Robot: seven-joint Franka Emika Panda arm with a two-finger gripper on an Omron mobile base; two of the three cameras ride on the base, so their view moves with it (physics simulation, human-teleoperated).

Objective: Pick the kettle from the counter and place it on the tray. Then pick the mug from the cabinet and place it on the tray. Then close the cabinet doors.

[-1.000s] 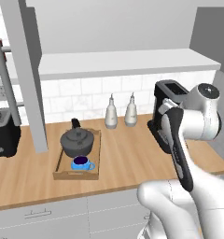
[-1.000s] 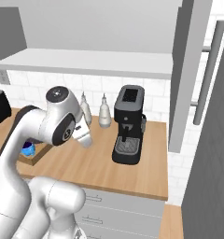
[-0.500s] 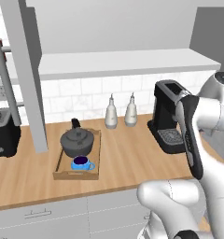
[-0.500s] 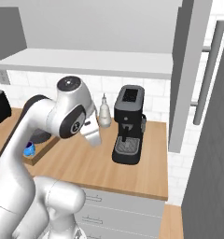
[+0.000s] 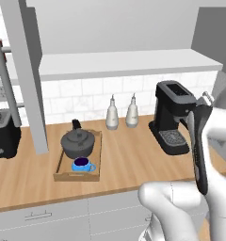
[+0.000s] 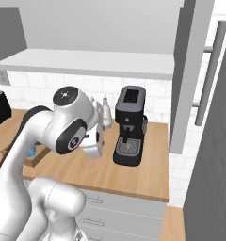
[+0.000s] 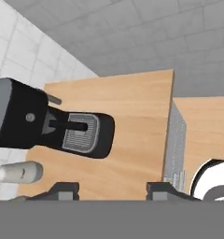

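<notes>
Sitting side by side on the tray (image 5: 61,165), the kettle (image 5: 77,143) and the mug (image 5: 82,164) mark two steps as finished in the left base view, the mug just in front of the kettle at the tray's near end. A cabinet door (image 5: 24,75) hangs swung out over the counter (image 5: 129,155), its edge toward the camera, just left of the tray. Two bottles (image 5: 120,112) stand at the tiled wall beside the coffee machine (image 5: 172,116), and a toaster (image 5: 4,134) sits at the far left.

From the right base view, another door (image 6: 189,75) stands open to the right of the coffee machine, its bar handle (image 6: 209,70) facing outward. The arm's bulk covers most of the tray.

The hand view looks down across the counter, the coffee machine lying sideways in frame. The gripper (image 7: 111,187) shows two dark tips set apart with nothing between them; whether the claw is spread wide or partway in cannot be told.

What appears to remain is closing the doors. Doing it well likely means reaching the outer face of one panel near its free edge, pushing flat and steadily along the hinge arc, and keeping the elbow clear of the coffee machine and the loaded tray.
</notes>
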